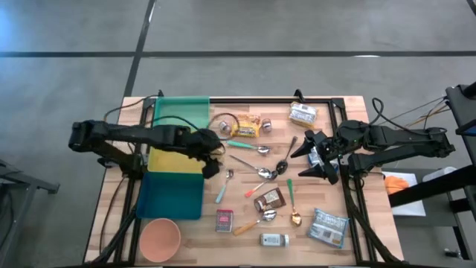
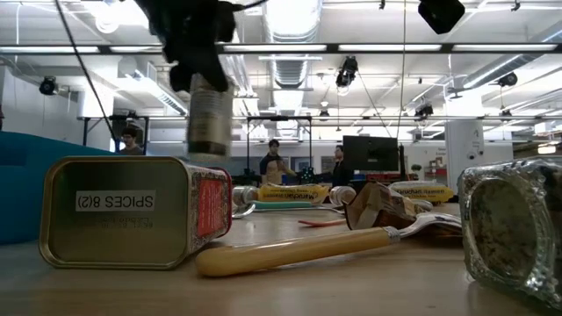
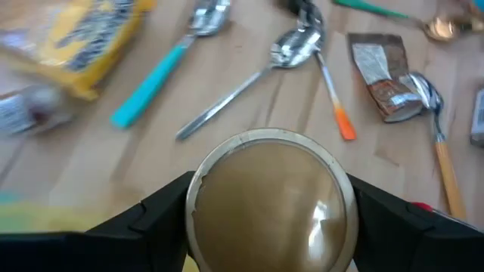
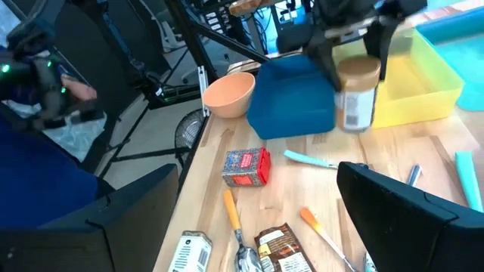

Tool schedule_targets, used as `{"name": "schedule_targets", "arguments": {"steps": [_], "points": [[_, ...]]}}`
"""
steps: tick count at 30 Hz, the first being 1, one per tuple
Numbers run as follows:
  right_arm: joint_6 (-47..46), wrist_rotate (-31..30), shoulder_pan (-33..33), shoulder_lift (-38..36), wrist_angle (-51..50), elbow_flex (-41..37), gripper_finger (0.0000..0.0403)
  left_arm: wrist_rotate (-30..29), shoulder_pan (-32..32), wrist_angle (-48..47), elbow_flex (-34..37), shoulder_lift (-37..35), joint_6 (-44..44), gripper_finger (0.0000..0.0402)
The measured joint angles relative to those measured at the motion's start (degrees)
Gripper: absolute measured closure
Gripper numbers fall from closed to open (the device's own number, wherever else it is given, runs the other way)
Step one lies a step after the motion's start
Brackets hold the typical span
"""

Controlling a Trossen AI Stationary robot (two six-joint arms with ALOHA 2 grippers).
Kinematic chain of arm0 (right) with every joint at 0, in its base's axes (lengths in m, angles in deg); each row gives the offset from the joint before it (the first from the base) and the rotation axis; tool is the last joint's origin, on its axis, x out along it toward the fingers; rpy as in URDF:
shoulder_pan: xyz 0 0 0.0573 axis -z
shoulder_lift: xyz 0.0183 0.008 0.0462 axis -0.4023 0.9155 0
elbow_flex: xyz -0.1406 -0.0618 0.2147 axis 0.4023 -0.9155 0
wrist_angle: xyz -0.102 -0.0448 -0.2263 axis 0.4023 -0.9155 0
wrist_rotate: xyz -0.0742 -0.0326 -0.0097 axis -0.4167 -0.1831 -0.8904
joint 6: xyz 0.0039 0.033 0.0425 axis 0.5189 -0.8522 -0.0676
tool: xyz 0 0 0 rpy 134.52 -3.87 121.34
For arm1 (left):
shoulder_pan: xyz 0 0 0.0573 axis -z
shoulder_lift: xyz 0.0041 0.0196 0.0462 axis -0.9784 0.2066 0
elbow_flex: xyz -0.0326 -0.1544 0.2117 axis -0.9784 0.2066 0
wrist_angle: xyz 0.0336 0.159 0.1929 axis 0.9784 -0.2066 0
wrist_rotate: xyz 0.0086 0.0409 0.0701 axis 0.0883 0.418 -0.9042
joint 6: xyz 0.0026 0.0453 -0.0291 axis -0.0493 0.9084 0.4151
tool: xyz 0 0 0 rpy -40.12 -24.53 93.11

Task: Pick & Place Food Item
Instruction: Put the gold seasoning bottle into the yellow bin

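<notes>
High view: left gripper (image 1: 210, 158) sits over the right edge of the yellow bin (image 1: 175, 159), fingers clamped round a jar (image 1: 210, 167) held clear of the table. Green bin (image 1: 181, 112) behind the yellow one, blue bin (image 1: 176, 194) in front, pink bowl (image 1: 160, 239) nearest the front edge. Right gripper (image 1: 311, 157) hovers over the table's right half with fingers spread wide and nothing between them. Wooden table (image 1: 349, 117) strewn with spoons and packets, a red spice tin (image 1: 224, 220) and a small white bottle (image 1: 274, 240) near the front. Low view: the jar (image 2: 210, 114) hangs upright in the air under the left gripper (image 2: 195, 53), well above the tabletop; the spice tin (image 2: 132, 224) lies on its side close to the lens, a wooden-handled spoon (image 2: 290, 250) just beside it. People stand in the room far behind. Left wrist view: the jar's round lid (image 3: 269, 200) fills the space between the dark fingers (image 3: 151, 219), gripped on both sides; spoons and a brown packet (image 3: 382, 75) on the wood beyond. Right wrist view: the right arm's own fingers (image 4: 408, 208) stand apart, empty; farther off the left gripper (image 4: 355, 38) holds the jar (image 4: 357, 94) aloft, between the blue bin (image 4: 295, 94) and yellow bin (image 4: 423, 87); bowl (image 4: 228, 93) and spice tin (image 4: 246, 166) to the left.
</notes>
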Motion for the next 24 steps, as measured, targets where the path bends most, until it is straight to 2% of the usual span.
{"name": "schedule_targets", "arguments": {"steps": [8, 13, 20, 24], "points": [[0.0, 0.0, 0.0, 0.0, -0.1, 0.0, 0.0044, -6.7, -2.9, -0.9, 8.7, -15.0, -8.9, 0.0124], [0.0, 0.0, 0.0, 0.0, -0.1, 0.0, 0.0044, -10.1, -5.3, -7.9, 12.5, -22.4, -16.9, 0.0124], [0.0, 0.0, 0.0, 0.0, -0.1, 0.0, 0.0044, -18.2, -7.1, -24.9, 13.6, -25.5, -29.9, 0.0124], [0.0, 0.0, 0.0, 0.0, -0.1, 0.0, 0.0044, -22.3, -7.1, -29.1, 13.7, -25.3, -34.3, 0.0124]]}}
